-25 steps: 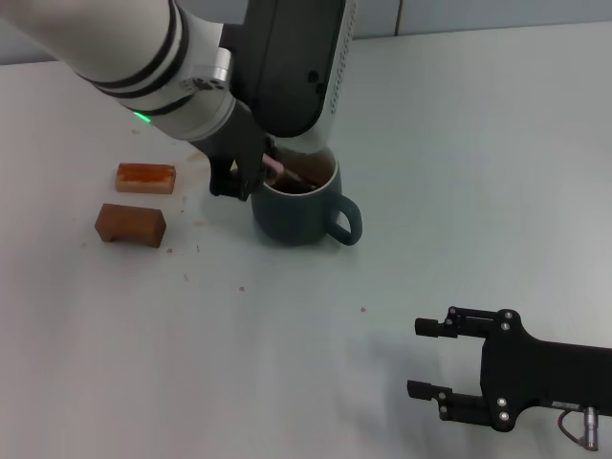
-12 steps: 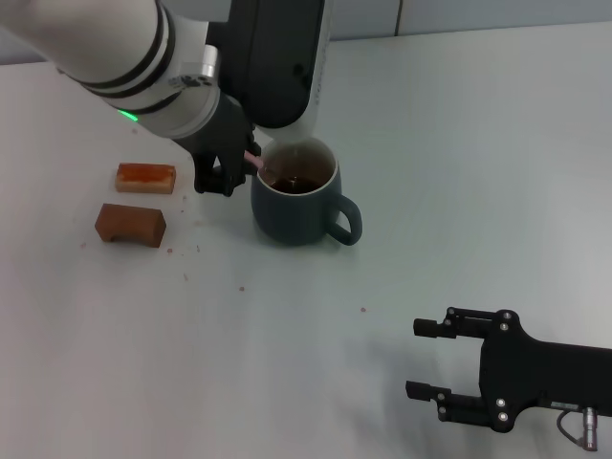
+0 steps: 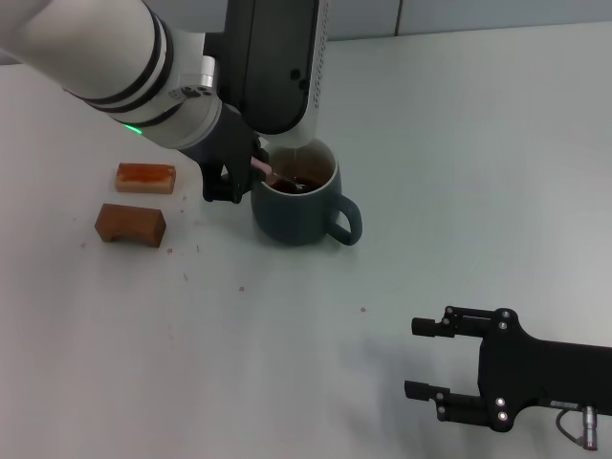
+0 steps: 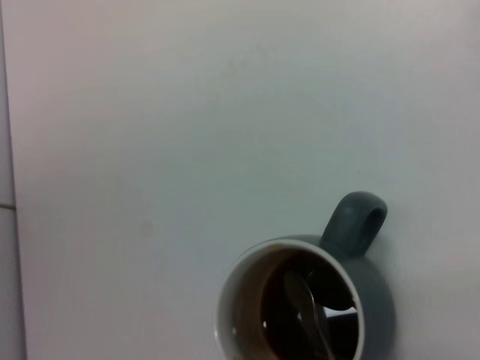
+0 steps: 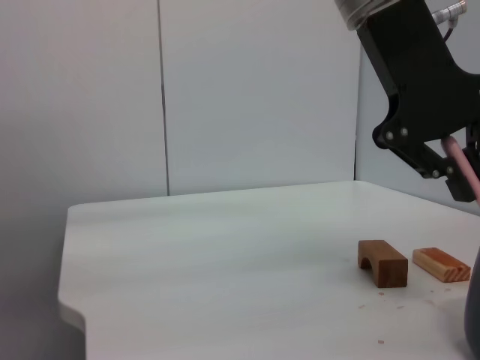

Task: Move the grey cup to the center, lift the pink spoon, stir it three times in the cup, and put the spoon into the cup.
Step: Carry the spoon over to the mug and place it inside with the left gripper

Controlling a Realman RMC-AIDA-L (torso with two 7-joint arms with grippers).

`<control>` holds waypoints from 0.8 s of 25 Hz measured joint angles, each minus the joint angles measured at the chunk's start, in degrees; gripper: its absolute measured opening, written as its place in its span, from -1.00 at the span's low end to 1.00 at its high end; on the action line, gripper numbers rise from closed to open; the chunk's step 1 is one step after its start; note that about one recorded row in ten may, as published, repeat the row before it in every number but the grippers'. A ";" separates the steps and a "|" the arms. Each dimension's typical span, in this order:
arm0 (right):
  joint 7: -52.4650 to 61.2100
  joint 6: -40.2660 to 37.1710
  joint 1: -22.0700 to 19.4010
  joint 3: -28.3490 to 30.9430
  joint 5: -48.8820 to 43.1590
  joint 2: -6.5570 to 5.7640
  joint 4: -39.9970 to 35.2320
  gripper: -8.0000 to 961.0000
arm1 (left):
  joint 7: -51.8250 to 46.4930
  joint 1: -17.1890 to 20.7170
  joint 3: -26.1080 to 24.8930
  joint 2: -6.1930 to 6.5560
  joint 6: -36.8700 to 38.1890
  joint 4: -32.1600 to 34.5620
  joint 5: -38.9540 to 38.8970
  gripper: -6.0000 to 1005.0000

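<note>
Head view: left end effector (image 3: 251, 172) clamped on pink spoon (image 3: 271, 173), bowl dipped in grey cup (image 3: 301, 206) mid-table; stirring step. Right end effector (image 3: 426, 359) idle, wide, near corner. Left wrist view: spoon bowl in brown liquid. Next: finish circles, then release inside.

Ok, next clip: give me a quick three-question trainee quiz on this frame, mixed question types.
1. True or false: the left gripper holds the pink spoon with its bowl down inside the grey cup.
2. Which way does the cup's handle point in the head view? A) towards the two wooden blocks B) towards the robot's right C) straight at the far table edge
3. Fill in: the right gripper sits low near the robot, fingers ____, holding nothing.

Key: 1 true; 2 B; 3 open.
</note>
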 joint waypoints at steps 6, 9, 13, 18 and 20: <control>0.12 0.00 0.00 0.00 0.00 0.00 0.00 0.36 | -0.79 0.60 -0.37 0.05 -0.22 0.10 -2.60 -0.67; 0.13 0.00 0.00 0.00 0.00 0.00 0.00 0.36 | -1.33 0.82 -0.49 0.13 -0.70 0.10 -2.81 -0.67; 0.14 0.00 0.06 0.00 0.00 0.00 0.00 0.36 | -1.69 1.29 -0.41 0.21 -1.04 0.10 -2.68 -0.57; 0.17 0.01 0.15 0.00 0.15 0.00 0.00 0.36 | -1.45 3.92 -3.09 0.32 -1.36 5.01 -5.78 -0.07; 0.18 0.02 0.18 0.00 0.33 0.00 0.00 0.36 | 1.12 6.42 -6.48 0.43 -2.42 8.34 -12.66 0.15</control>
